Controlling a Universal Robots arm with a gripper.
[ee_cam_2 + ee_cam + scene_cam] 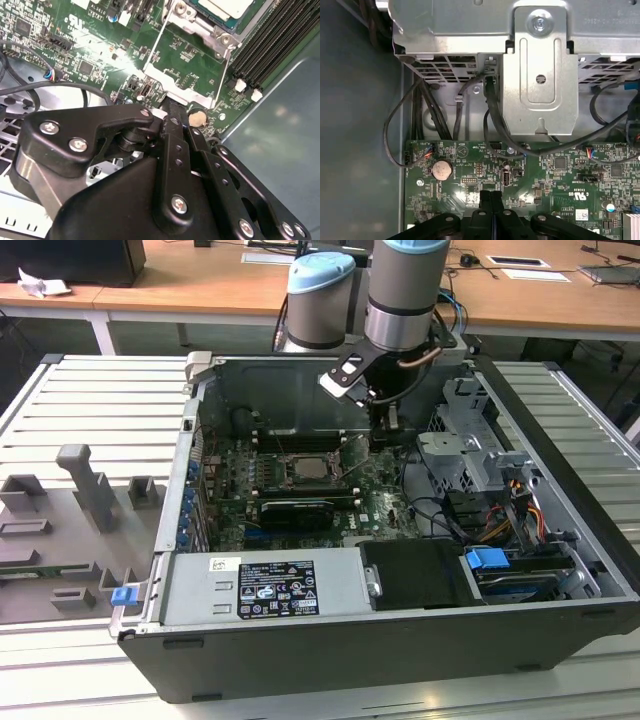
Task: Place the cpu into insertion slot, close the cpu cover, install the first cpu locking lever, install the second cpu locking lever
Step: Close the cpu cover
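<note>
Gripper [490, 195] pinched shut, low over motherboard [560, 170]; tip contact hidden. Cpu [225, 6] cropped in second wrist view.

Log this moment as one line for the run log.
cpu: in insertion slot | hand: shut, holding nothing | position: low over green board, beside the slot

Nothing can be read for certain: a printed label [275, 589] sits on the power supply housing [190, 592], and white markings dot the green circuit board [560, 175].

Black fingers [173, 125] pressed together, green circuit board [190, 60], cpu [220, 7] beyond
</note>
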